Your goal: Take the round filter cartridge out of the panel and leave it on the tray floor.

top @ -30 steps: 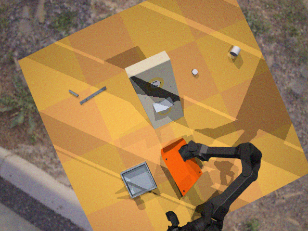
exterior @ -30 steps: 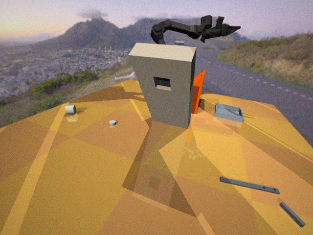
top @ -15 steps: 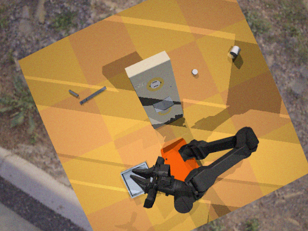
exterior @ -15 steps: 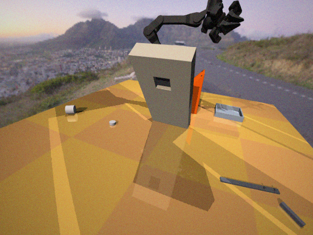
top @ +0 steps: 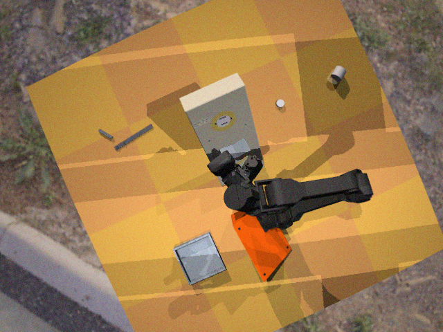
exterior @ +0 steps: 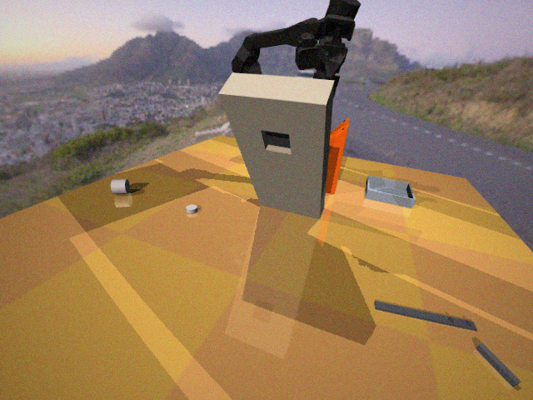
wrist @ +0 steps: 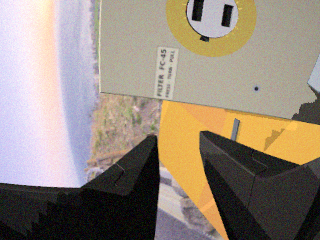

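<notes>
The round filter cartridge (top: 223,121) (wrist: 212,24) sits in the upper part of the service panel (top: 234,103) (wrist: 130,55), inside a yellow ring. Its pale face shows two dark slots. My gripper (top: 237,163) (wrist: 178,142) is partly open, with a narrow gap and nothing between the fingertips. It is in front of the panel's lower part in the top view; in the wrist view the cartridge lies above the fingertips, apart from them. In the exterior view the fingers are hidden. The grey tray (top: 182,267) (exterior: 389,198) holds nothing that I can see.
A pale angled cover (top: 235,145) juts from the panel below the cartridge. An orange plate (top: 261,246) (exterior: 337,155) stands between arm and tray. A white cylinder (top: 338,72) (exterior: 120,186), a white disc (top: 279,103) (exterior: 191,209) and two grey bars (top: 133,137) (top: 106,133) lie around.
</notes>
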Action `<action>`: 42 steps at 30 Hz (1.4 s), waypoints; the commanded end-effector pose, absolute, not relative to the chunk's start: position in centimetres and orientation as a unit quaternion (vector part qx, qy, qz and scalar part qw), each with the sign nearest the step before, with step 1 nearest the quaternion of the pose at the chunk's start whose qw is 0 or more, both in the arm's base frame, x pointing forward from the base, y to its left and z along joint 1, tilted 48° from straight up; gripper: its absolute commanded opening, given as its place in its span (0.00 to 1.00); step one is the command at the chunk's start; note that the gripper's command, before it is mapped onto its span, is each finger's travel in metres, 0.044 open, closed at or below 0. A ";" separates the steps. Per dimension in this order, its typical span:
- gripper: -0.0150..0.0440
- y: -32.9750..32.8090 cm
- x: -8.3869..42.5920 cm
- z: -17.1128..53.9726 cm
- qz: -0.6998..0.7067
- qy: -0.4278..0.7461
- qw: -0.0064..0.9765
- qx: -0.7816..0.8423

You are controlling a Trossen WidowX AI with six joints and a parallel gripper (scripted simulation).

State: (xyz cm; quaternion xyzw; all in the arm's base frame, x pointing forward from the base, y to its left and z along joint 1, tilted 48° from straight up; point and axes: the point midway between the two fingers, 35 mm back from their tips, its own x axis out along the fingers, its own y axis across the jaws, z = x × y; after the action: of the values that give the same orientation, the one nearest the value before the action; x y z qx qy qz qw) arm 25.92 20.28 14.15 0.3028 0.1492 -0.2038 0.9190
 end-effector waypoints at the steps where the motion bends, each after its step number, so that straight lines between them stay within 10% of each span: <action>1: 0.42 14.7 27.7 15.6 -0.288 0.080 0.886 0.355; 42: 0.42 12.0 31.3 14.3 -0.303 0.071 0.878 0.364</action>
State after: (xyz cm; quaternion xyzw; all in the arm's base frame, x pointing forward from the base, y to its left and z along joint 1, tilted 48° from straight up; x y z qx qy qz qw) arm 30.86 12.25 14.52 0.3669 0.0684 -0.3029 0.8769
